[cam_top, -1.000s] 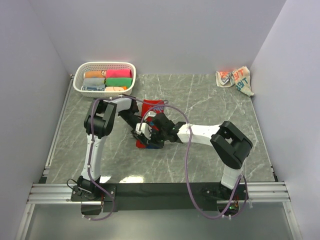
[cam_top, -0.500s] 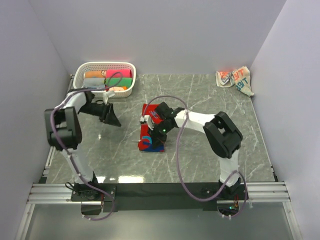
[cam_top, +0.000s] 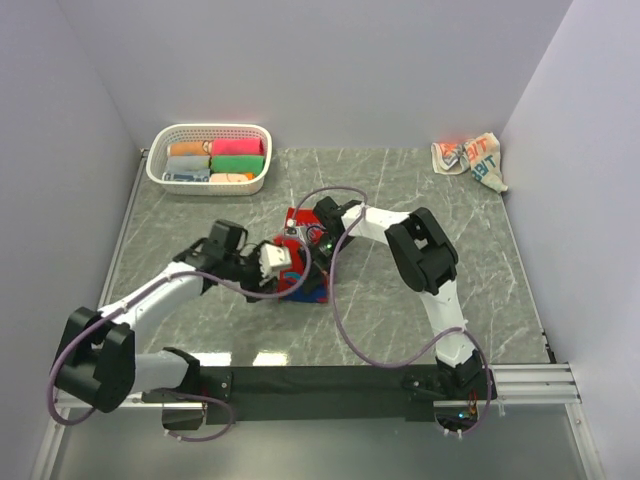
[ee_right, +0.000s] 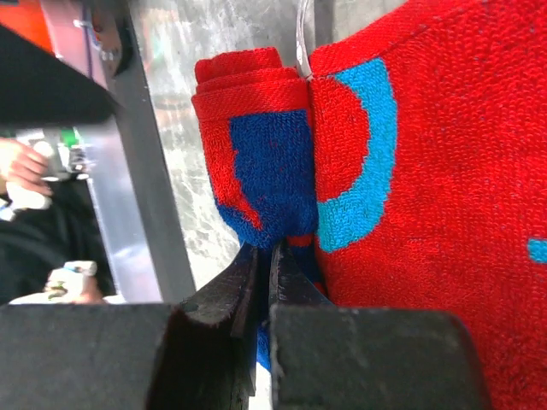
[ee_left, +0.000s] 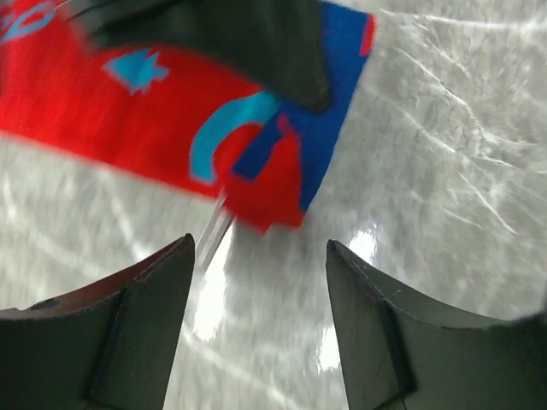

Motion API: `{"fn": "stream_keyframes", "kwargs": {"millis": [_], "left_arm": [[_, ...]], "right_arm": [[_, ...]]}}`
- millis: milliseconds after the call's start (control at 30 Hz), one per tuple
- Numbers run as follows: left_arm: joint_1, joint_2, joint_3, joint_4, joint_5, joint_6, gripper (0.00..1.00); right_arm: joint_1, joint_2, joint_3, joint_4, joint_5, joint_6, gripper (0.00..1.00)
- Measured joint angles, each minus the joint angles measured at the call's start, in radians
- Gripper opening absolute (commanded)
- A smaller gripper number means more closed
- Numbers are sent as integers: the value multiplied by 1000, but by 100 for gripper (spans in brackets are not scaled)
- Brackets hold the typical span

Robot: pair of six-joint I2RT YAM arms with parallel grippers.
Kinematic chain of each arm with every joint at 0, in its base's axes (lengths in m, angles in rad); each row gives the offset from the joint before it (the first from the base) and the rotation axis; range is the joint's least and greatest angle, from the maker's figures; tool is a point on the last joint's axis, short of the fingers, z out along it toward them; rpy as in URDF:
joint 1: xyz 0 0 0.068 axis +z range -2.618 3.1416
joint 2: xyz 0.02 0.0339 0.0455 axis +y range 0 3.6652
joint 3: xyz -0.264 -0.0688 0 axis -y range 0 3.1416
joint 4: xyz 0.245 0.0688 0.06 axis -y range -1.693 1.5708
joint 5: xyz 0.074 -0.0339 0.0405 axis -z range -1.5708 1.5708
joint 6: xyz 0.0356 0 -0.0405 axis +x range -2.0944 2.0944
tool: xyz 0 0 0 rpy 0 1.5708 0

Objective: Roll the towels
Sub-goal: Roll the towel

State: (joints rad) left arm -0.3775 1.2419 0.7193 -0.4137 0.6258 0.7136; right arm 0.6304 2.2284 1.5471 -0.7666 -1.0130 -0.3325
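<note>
Red with a blue end, the printed towel [ee_right: 410, 171] lies just ahead of your left gripper [ee_left: 258, 248], whose fingers stand apart around nothing. Your right gripper [ee_right: 265, 249] is pinched closed on the towel's blue end. Well off to its right, the cream towel [cam_top: 470, 157] reads "BIT". Well apart from your left gripper, the white basket [cam_top: 158, 172] holds orange, pink, green, grey and peach rolls [cam_top: 237, 147].
</note>
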Motion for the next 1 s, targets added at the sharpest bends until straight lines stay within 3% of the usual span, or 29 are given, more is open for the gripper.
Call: {"fn": "stream_keyframes", "kwargs": {"millis": [233,333,433,467,567,667,700,800,867,1000], "left_arm": [[-198,66,-45,192,-142,26,70],[-238,119,-45,241,-167,48,65],[-246,193,-45,241,-179,70,51],[-246,212,-43,237,-179,79,41],[-246,249,-14,216,-177,110,29],[-246,273,25,160,-169,124,20],[-246,286,45,138,-164,131,18],[-243,333,111,66,-143,137,14],[-240,367,156,11,-122,135,13],[-213,446,256,-117,-56,120,13]], "right_arm": [[-16,53,44,-45,-52,37,0],[-22,65,51,-53,-71,52,0],[-27,67,51,-55,-76,60,0],[-28,67,51,-54,-75,63,0],[-31,67,51,-54,-74,74,2],[-41,65,50,-46,-69,100,14],[-45,63,48,-41,-65,110,26],[-66,27,11,2,-27,154,44],[-96,-34,-43,59,33,181,52],[-220,-243,-179,177,140,223,54]]}}
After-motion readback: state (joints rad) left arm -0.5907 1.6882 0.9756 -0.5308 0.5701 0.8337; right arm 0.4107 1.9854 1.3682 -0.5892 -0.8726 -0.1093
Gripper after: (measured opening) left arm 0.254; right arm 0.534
